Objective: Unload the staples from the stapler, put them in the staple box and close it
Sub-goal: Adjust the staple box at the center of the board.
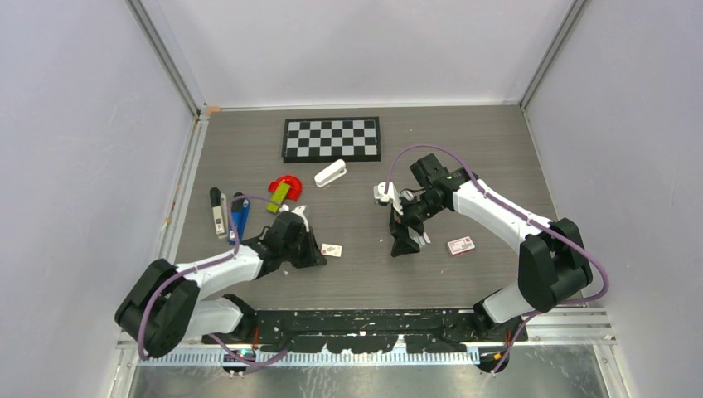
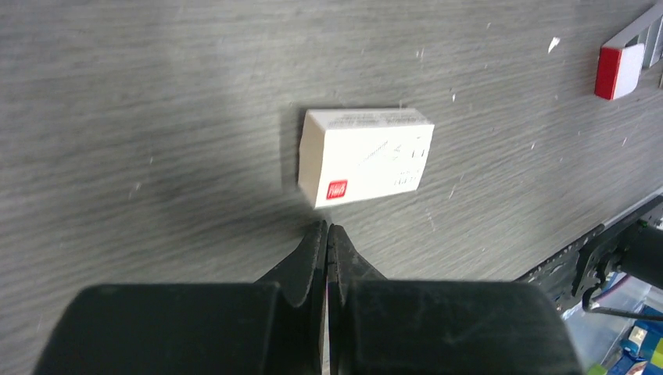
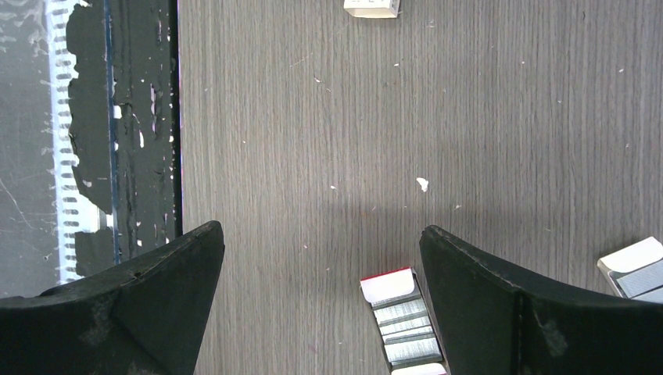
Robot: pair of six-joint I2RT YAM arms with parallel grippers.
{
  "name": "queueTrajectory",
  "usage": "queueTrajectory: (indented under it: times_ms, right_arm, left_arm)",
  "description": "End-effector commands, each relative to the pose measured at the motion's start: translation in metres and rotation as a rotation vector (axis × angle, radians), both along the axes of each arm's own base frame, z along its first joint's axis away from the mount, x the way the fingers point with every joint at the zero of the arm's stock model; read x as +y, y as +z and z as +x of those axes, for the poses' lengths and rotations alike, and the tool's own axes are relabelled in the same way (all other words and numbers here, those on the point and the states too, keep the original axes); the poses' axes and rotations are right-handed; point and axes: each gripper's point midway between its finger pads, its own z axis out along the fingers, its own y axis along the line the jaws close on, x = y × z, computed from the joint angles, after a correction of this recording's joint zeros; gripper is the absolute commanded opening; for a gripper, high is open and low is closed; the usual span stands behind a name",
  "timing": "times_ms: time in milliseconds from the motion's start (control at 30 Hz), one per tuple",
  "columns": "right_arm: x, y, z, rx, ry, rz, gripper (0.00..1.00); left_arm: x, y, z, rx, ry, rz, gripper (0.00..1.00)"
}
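The blue stapler (image 1: pixel 239 214) lies on the table at the left, behind my left arm, with nothing gripping it. The staples inside it are hidden. My left gripper (image 1: pixel 317 253) (image 2: pixel 327 230) is shut and empty, low over the table, its tips just short of a small white box with a red label (image 2: pixel 366 156) (image 1: pixel 332 249). My right gripper (image 1: pixel 406 245) (image 3: pixel 319 229) hangs open near the table's middle, holding nothing. An open red-and-white box of silvery strips (image 3: pixel 403 320) lies on the table between its jaws, close to the right finger.
A white stapler (image 1: pixel 330 174) lies in front of the checkerboard (image 1: pixel 332 138). A red and green piece (image 1: pixel 283 191) and a white-and-black stick (image 1: pixel 218 211) lie beside the blue stapler. Another red-and-white box (image 1: pixel 461 245) sits right of the right gripper. The black rail (image 3: pixel 133 156) marks the near edge.
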Motion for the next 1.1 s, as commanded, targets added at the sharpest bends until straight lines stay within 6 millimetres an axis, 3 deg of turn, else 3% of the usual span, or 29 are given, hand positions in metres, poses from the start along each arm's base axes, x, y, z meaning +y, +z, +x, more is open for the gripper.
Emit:
queueTrajectory:
  times_ms: [0, 200, 333, 567, 733, 900, 1067]
  right_arm:
    - [0.006, 0.007, 0.002, -0.010, 0.008, 0.026, 1.00]
    - [0.006, 0.009, 0.001, -0.015, 0.011, 0.030, 0.99]
    - [0.005, 0.009, 0.001, -0.018, 0.014, 0.028, 1.00]
    - [0.001, 0.004, 0.002, -0.037, 0.024, 0.007, 1.00]
    - [-0.002, 0.000, -0.004, -0.078, 0.089, -0.015, 1.00]
    - [-0.004, -0.007, -0.019, -0.184, 0.287, -0.051, 1.00]
    - [0.006, -0.003, -0.022, -0.199, 0.406, -0.062, 1.00]
  left_arm:
    - [-0.002, 0.000, 0.031, -0.060, 0.043, 0.050, 0.00]
    - [-0.007, 0.001, 0.059, -0.093, 0.041, 0.123, 0.00]
    - [-0.024, 0.000, 0.071, -0.086, -0.018, 0.110, 0.00]
    - [-0.067, -0.010, 0.077, -0.013, -0.170, 0.005, 0.00]
    - [-0.083, -0.012, 0.074, 0.021, -0.268, -0.039, 0.00]
    - [-0.064, 0.013, 0.091, -0.098, -0.267, 0.089, 0.07]
    - [-0.039, 0.079, 0.107, -0.346, -0.218, 0.159, 0.30]
